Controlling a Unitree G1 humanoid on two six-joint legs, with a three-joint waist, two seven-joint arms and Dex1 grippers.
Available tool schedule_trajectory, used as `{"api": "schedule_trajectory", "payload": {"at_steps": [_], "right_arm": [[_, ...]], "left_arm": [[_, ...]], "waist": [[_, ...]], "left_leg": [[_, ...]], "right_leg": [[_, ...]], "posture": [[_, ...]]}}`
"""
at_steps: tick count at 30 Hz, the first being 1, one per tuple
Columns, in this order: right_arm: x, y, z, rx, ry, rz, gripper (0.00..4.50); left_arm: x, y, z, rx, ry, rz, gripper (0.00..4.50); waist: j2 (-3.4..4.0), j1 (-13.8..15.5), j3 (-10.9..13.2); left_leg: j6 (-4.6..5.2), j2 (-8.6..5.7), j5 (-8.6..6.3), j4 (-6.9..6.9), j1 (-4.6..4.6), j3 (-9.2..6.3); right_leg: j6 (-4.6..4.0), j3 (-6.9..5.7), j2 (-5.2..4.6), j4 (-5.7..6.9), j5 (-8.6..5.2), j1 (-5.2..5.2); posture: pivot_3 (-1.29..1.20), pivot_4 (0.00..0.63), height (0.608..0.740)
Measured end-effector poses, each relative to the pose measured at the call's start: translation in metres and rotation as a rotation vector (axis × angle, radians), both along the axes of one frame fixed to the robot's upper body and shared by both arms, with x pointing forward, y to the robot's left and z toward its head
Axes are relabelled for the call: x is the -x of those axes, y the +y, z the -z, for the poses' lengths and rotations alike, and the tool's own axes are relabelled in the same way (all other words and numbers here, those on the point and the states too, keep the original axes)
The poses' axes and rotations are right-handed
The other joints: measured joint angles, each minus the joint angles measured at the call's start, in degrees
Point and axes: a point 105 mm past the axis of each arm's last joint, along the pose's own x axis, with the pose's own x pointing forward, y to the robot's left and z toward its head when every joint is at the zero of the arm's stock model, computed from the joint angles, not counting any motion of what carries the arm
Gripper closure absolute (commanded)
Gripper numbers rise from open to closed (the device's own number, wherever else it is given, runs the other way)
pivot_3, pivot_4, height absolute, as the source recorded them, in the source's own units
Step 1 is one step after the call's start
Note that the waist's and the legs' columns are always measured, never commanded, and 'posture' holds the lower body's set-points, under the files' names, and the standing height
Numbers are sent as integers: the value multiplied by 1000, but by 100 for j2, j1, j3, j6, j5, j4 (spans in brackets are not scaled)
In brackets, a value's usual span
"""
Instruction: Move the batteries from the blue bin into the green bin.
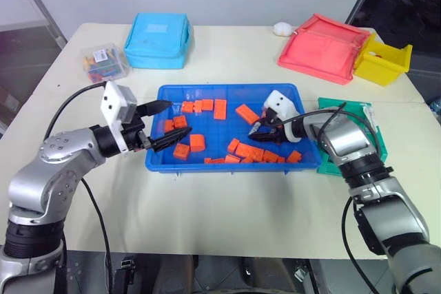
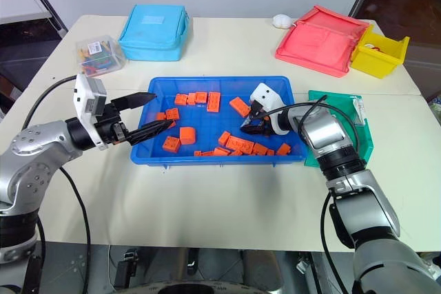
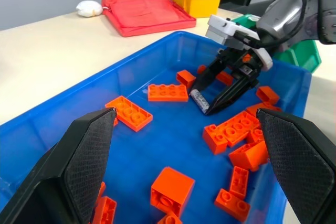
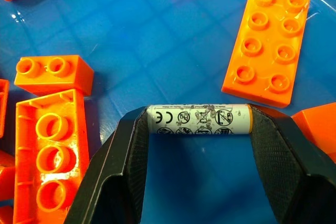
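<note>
The blue bin [image 1: 207, 164] sits mid-table, strewn with orange bricks [image 1: 219, 109]. One battery [image 4: 199, 119], a silvery-white cylinder with printed symbols, lies lengthwise between my right gripper's fingers, whose pads press on its two ends just above the bin floor. That right gripper [image 1: 256, 131] reaches into the bin's right half, shut on the battery [image 3: 199, 99]. My left gripper [image 1: 167, 120] hovers over the bin's left edge, open and empty. The green bin [image 1: 360, 111] lies right of the blue one, partly hidden under my right arm.
At the back stand a light-blue fabric pouch [image 1: 158, 39], a red pouch [image 1: 320, 47] and a yellow bin [image 1: 384, 56]. A clear box of coloured pieces [image 1: 105, 63] sits at the back left. A small white object [image 1: 282, 29] lies near the far edge.
</note>
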Motion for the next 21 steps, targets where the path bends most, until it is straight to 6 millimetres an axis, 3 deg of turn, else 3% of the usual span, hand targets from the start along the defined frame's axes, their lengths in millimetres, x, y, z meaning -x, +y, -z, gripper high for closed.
{"api": "schedule_trajectory", "payload": {"at_steps": [4, 8, 11, 13, 16, 21], "right_arm": [[-4, -9, -15, -3, -27, 35, 2286], [-11, -38, -94, -34, -193, 95, 2286], [3, -68, -139, -16, -300, 139, 2286], [15, -89, -137, 35, -288, 178, 2286], [30, -118, -116, 85, -200, 261, 2286], [50, -143, -99, 111, -153, 350, 2286]], "left_arm": [[-2, -6, -7, 24, -21, 28, 0], [-9, -19, -25, 43, -56, 127, 0], [-12, -34, -31, 12, -78, 243, 0], [-13, -41, -30, -19, -74, 311, 0], [-14, -46, -26, -48, -58, 386, 0], [-16, -57, -22, -57, -57, 469, 0]], "waist": [[4, 17, 3], [7, 43, 5], [2, 62, 2], [1, 51, 1], [5, -4, 4], [8, -41, 4]], "left_leg": [[0, -2, 0, 2, -3, 1], [0, -4, 0, 5, -11, 1], [3, -4, -2, -4, -9, -2], [4, -4, -2, -9, -10, 0], [4, -2, -2, -7, -9, 14], [4, 6, -2, -5, -1, 11]], "right_leg": [[0, 0, -3, 0, 0, -2], [0, -2, -4, -2, 0, -6], [0, -6, -3, -15, 0, -1], [0, -6, -3, -21, 0, 0], [1, 4, -4, -21, 0, -7], [0, 6, 9, -8, 0, -6]], "posture": [[0, 150, 740], [0, 150, 740], [0, 150, 740], [0, 150, 740], [0, 150, 740], [0, 150, 740]]}}
